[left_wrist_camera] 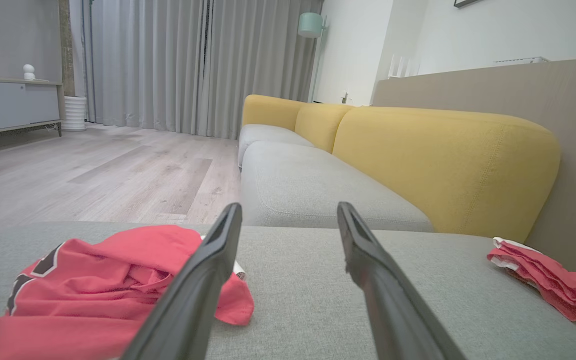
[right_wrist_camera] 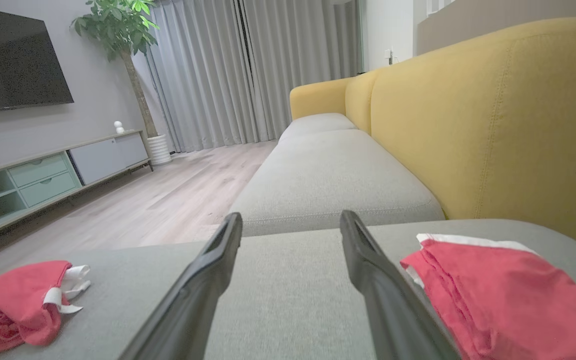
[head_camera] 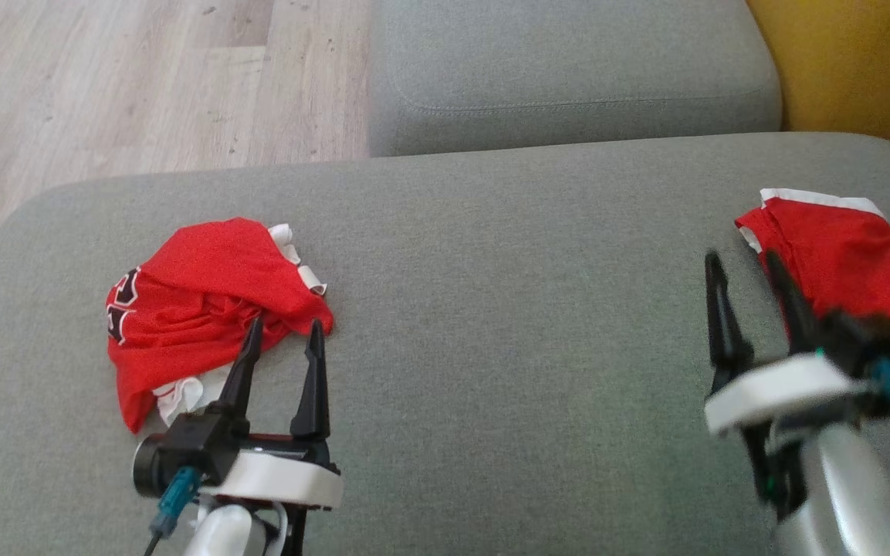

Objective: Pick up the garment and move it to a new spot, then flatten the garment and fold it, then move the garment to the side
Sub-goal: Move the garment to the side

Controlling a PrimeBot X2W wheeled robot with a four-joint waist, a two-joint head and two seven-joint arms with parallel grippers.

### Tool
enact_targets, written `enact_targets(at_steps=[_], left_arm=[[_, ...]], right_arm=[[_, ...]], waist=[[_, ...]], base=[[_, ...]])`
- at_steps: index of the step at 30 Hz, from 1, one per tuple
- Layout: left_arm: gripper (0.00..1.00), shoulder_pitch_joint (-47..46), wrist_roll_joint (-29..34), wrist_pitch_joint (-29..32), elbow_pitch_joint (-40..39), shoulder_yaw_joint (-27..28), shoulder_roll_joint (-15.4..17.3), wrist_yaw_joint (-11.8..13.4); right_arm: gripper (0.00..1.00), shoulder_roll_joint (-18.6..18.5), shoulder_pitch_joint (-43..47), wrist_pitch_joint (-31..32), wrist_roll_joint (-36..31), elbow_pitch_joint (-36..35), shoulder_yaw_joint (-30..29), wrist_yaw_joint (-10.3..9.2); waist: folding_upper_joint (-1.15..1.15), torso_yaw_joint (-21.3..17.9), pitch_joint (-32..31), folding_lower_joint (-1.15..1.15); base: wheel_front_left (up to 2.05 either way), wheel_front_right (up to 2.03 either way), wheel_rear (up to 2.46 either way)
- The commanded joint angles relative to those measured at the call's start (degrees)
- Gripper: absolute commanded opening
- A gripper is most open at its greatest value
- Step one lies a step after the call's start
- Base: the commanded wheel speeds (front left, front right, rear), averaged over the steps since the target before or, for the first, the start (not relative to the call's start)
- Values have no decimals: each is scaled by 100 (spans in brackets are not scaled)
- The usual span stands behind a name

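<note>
A: Where's the jersey?
B: L side of the grey woven seat cushion (head_camera: 491, 324): crumpled red jersey (head_camera: 205, 309), bunched, black-white trim. The left gripper (head_camera: 285, 324) is at its edge, jaws wide, empty.
A: R side?
B: The right gripper (head_camera: 743, 260) is spread wide, empty, beside a flat-folded red garment (head_camera: 846, 262).

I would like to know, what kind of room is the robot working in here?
Most likely a home living room: a sofa with grey seats and yellow backrests, a wall-mounted television above a low cabinet, and long grey curtains beside a potted plant.
</note>
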Motion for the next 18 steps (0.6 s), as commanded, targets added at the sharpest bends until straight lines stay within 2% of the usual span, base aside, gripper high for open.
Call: enact_targets(at_steps=[1, 5, 9, 18], left_arm=[[100, -161, -28, -29, -165, 237, 40, -17], [100, -46, -22, -29, -116, 348, -7, -39], [100, 70, 14, -29, -82, 470, -48, -83], [100, 248, 153, -29, -73, 678, -109, -170]], right_arm=[[100, 13, -108, -103, -49, -241, 87, -4], [100, 109, 495, -445, -191, -253, 97, -4], [100, 119, 916, -646, 27, -302, 155, -4], [100, 121, 1296, -741, 25, -528, 154, -4]], waist=[[0, -7, -9, 1], [0, -24, -55, 1], [0, -25, -82, 1], [0, -56, -76, 1]], base=[[0, 0, 0], [0, 0, 0], [0, 0, 0], [0, 0, 0]])
